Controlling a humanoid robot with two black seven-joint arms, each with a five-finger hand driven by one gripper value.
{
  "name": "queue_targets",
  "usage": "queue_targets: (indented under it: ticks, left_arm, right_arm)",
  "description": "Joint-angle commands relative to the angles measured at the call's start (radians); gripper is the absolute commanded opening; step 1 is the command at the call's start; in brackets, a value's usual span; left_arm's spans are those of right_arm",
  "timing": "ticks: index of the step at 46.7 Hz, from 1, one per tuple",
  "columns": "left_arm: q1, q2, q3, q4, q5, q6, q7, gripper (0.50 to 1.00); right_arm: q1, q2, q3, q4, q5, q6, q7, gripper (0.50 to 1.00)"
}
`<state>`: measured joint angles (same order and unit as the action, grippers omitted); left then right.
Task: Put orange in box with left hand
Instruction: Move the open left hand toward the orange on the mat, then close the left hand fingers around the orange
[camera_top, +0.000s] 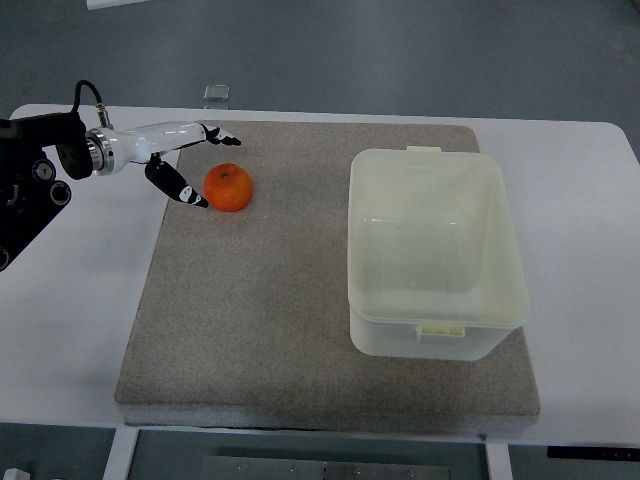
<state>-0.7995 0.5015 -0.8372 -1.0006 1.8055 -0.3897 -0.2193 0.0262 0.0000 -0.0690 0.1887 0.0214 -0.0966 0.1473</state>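
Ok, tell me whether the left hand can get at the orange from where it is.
Probably yes. The left hand is open right beside the orange, fingers spread on either side of it, and nothing on the mat lies between them.

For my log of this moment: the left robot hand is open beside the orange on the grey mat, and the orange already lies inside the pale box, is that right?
Not quite: the top view shows the orange on the grey mat, well left of the pale box, which holds nothing. The rest stands: the left robot hand is open beside the orange.
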Motion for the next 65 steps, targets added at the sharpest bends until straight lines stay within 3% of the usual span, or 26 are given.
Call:
queue_targets:
  ticks: [1,37,46,54,62,65]
  left_arm:
    - [-0.001,-0.009,0.009,0.004,0.003,0.003,0.0,0.939]
    - [-0.036,-0.106,0.047,0.096,0.173,0.046,0.003,0.919]
    - [-0.04,-0.104,0.063,0.1,0.179,0.045,0.003,0.78]
    - [-0.04,-0.104,0.069,0.103,0.179,0.045,0.003,0.692]
    - [-0.05,-0.094,0.072,0.102,0.175,0.041,0.003,0.512]
    - [-0.056,-0.086,0.072,0.102,0.172,0.037,0.003,0.5]
  right_arm:
    - [0.0,0.0,0.0,0.0,0.0,0.0,0.0,0.932]
    - [0.0,0.0,0.0,0.0,0.0,0.0,0.0,0.932]
    - [0.0,0.0,0.0,0.0,0.0,0.0,0.0,0.932]
    - [0.0,0.0,0.0,0.0,0.0,0.0,0.0,0.932]
    - [0.0,0.0,0.0,0.0,0.0,0.0,0.0,0.932]
    - [0.0,0.0,0.0,0.0,0.0,0.0,0.0,0.932]
